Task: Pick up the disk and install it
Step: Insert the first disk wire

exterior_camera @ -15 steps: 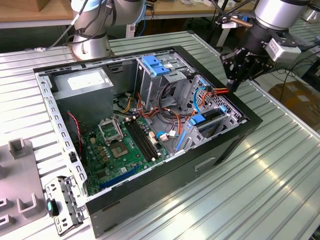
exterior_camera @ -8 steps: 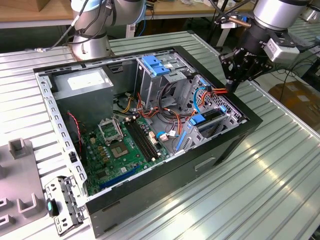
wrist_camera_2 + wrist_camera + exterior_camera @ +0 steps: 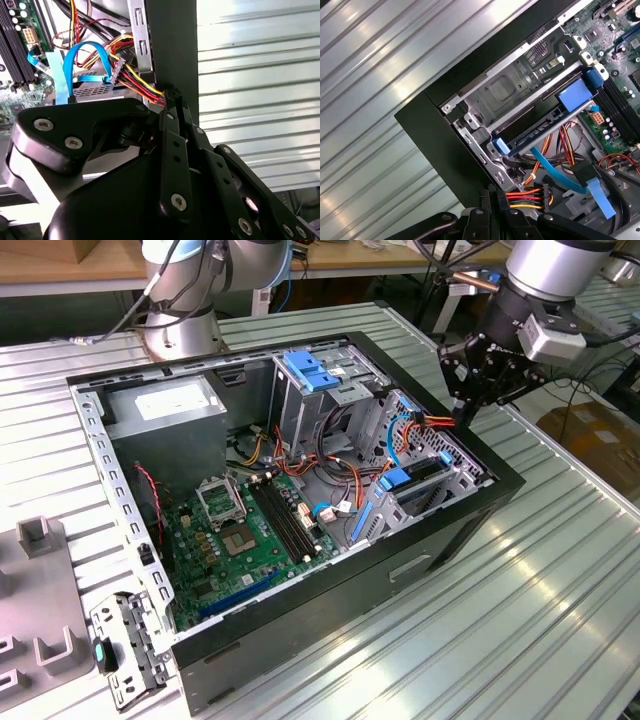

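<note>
The disk [image 3: 428,474] lies flat in the low drive bay at the corner of the open computer case [image 3: 330,610], on the exterior view's right. In the first wrist view the disk [image 3: 540,131] shows its long dark grey edge, with a blue tab at each end. My gripper [image 3: 462,412] hangs just above the case's rim beside that bay. Its black fingers [image 3: 170,107] are nearly closed. Their tips grip the red and yellow power cables [image 3: 527,196]. A blue data cable [image 3: 80,65] loops over the bay.
A silver cage with a wide blue clip [image 3: 315,370] stands at the back of the case. A grey box with a white label [image 3: 165,405] sits at the exterior view's left. The motherboard [image 3: 250,530] fills the floor. A second arm's base [image 3: 180,330] stands behind.
</note>
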Robot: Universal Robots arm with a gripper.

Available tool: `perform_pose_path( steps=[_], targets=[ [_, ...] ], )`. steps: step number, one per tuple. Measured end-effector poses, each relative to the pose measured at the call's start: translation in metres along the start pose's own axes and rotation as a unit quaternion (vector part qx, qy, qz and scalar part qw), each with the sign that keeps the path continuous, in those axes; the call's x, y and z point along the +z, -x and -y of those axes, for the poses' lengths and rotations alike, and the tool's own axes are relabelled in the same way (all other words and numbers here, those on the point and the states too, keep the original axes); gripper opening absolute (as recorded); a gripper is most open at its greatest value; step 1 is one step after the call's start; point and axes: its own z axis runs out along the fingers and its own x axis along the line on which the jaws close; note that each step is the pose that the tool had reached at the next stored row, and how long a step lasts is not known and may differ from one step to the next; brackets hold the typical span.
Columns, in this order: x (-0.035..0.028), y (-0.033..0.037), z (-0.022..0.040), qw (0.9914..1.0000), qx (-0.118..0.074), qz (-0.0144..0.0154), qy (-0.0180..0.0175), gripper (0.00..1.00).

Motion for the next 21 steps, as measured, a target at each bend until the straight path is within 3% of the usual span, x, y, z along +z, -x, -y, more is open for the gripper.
perform_pose_path(
  steps=[4, 7, 9, 12, 14, 21],
  targets=[
    [-0.0003, 0.0061, -0.005, 1.0, 0.001, 0.0001, -0.0001, 0.16],
    [-0.0002, 0.0062, -0.005, 0.9998, 0.02, -0.0009, 0.0011, 0.16],
    [-0.0001, 0.0062, -0.005, 0.99891, 0.047, -0.0021, 0.0028, 0.16],
    [0.0003, 0.0062, -0.005, 0.99735, 0.073, -0.0032, 0.0044, 0.16],
    [0.0004, 0.0062, -0.005, 0.99551, 0.094, -0.0042, 0.0058, 0.16],
    [0.0003, 0.0106, -0.0088, 0.99518, 0.098, -0.0043, 0.0059, 0.16]
  ],
)
